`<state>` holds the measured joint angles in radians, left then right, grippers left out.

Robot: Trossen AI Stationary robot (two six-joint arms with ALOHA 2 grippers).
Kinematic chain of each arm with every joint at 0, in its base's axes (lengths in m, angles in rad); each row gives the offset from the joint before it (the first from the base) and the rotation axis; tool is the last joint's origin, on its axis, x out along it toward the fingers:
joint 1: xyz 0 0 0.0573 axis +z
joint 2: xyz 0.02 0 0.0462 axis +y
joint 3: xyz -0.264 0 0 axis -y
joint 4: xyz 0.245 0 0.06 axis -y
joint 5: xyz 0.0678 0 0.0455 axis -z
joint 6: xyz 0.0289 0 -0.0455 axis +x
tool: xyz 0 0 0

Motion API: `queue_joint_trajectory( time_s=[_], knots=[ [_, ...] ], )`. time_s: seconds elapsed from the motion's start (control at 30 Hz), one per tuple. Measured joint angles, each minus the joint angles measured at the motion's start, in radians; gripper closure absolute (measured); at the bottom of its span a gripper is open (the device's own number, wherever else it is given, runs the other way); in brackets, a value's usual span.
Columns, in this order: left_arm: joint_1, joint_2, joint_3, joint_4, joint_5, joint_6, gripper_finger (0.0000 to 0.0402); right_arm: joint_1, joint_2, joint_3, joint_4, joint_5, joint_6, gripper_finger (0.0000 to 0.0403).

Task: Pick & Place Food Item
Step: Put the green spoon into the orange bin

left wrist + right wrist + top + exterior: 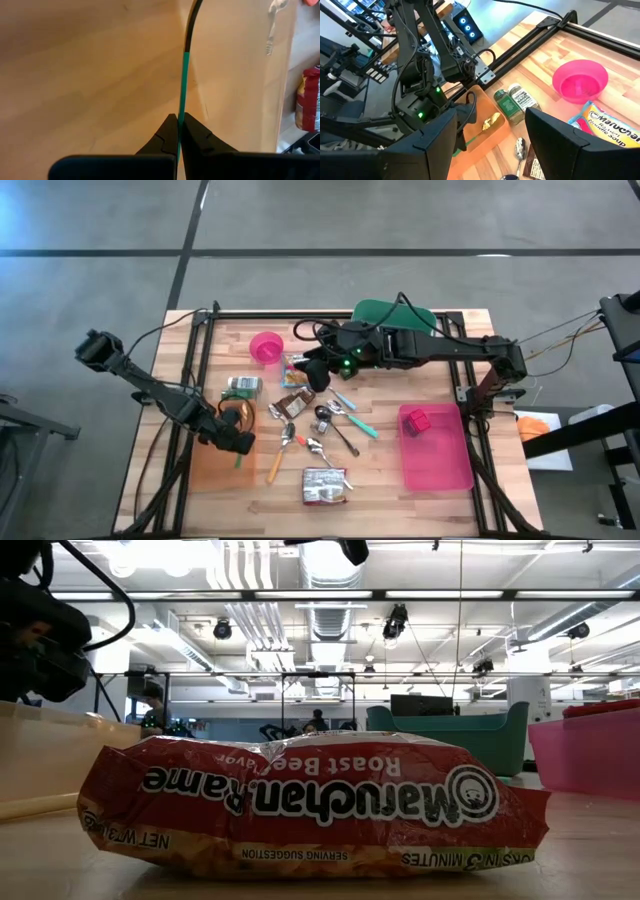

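Note:
A red ramen packet (325, 485) (310, 805) lies flat near the table's front edge. A second ramen packet (297, 370) (605, 125) lies by the pink bowl (266, 346). My left gripper (238, 445) (178, 116) reaches down into the orange tray (212, 472) at the front left, shut on a thin green-and-black strip (184, 75) seen edge-on. A yellow piece (490, 121) lies in that tray. My right gripper (312, 370) (491, 115) hangs open, high above the table's middle, with nothing between its fingers. My left gripper pinches the strip's green part (182, 106) between its two fingertips. The fingers slant down into the orange tray, and the strip runs on ahead of them, green near the fingers and black farther off. I cannot tell whether the strip touches the tray's floor.
Two spice jars (242, 387) (515, 102) lie beside the orange tray. Several spoons (305, 442), a teal utensil (358, 418) and a brown packet (293, 405) lie mid-table. A pink bin (440, 460) holds a red item (418, 420) at right. A green bin (395, 313) stands at the far edge.

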<state>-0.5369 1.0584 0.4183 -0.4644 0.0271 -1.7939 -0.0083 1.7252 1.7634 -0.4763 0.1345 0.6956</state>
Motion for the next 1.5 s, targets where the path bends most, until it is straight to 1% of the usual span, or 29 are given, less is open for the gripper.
queue_joint_trajectory(
  time_s=[0.1, 0.27, 0.47, 0.6, 1.27, 1.37, 1.5],
  knots=[
    [0.0, 0.006, 0.0, 0.0, 0.007, 0.007, 0.0401, -0.005, 0.0, 0.0, 0.0, 0.0, 0.0, 0.0171],
    [0.0, 0.057, -0.001, 0.016, 0.066, 0.033, 0.0401, -0.013, 0.0, 0.0, 0.0, 0.0, 0.0, 0.0171],
    [0.0, 0.12, -0.001, 0.115, 0.081, 0.051, 0.0401, -0.019, 0.0, 0.0, 0.0, 0.001, -0.003, 0.0171],
    [0.0, 0.142, -0.001, 0.118, 0.1, 0.051, 0.0401, -0.019, 0.0, 0.0, 0.0, 0.001, -0.004, 0.0171],
    [0.0, 0.156, -0.001, 0.121, 0.152, 0.066, 0.04, -0.018, 0.0, 0.0, 0.0, 0.0, -0.004, 0.0171],
    [0.0, 0.156, -0.001, 0.122, 0.157, 0.066, 0.0387, -0.018, 0.0, 0.0, 0.0, -0.001, -0.004, 0.0171],
    [0.0, 0.156, -0.001, 0.124, 0.157, 0.07, 0.0346, -0.018, 0.0, 0.0, 0.0, -0.001, -0.004, 0.0171]
  ],
)
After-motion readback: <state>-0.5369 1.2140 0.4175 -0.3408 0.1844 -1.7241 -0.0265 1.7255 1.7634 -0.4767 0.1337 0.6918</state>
